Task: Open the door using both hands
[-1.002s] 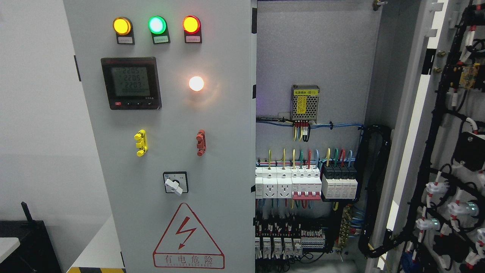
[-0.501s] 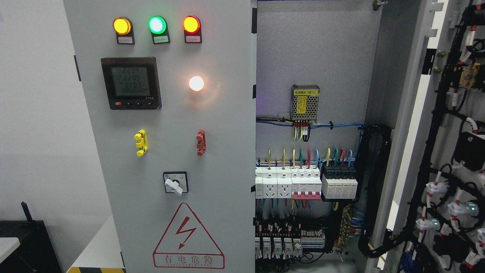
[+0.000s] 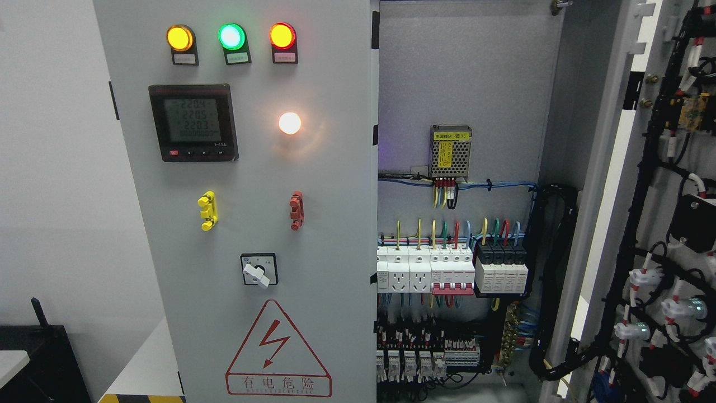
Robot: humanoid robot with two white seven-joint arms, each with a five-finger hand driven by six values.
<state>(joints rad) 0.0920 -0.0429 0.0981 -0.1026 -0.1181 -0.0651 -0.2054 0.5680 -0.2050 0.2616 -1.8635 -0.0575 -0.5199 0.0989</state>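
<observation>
Door [image 3: 665, 184] on the right side of the cabinet stands swung wide open, its inner face turned toward the camera at the picture's right edge. Neither robot hand nor arm appears in the head view, so whether the fingers are spread, curled or holding anything cannot be told.

Inner face of the open door carries black cable bundles [image 3: 643, 235], white connectors with red bands [image 3: 637, 278] and a black component [image 3: 692, 223].

Between the open door and the left door lies the exposed cabinet interior [image 3: 464, 67], a grey back plate. Mounted on it:
- a perforated metal power supply [image 3: 450, 143] with a yellow label, in the upper middle;
- a row of white breakers and sockets [image 3: 425, 268] below it, fed by yellow, green, red and blue wires;
- a black and white module block [image 3: 502, 271] just beside that row, on its right;
- rows of small terminal blocks [image 3: 425, 352] near the bottom;
- a thick black cable loom [image 3: 545, 280] running down the right side of the plate.

Left door [image 3: 335, 224] is shut and faces the camera. It bears three lit indicator lamps at the top, yellow [image 3: 179, 37], green [image 3: 231, 36] and red [image 3: 282, 36], a digital meter [image 3: 193, 123], a glowing white lamp [image 3: 290, 123], a yellow handle [image 3: 208, 211], a red handle [image 3: 296, 210], a rotary switch [image 3: 258, 271] and a red triangular warning sign [image 3: 278, 350].
</observation>
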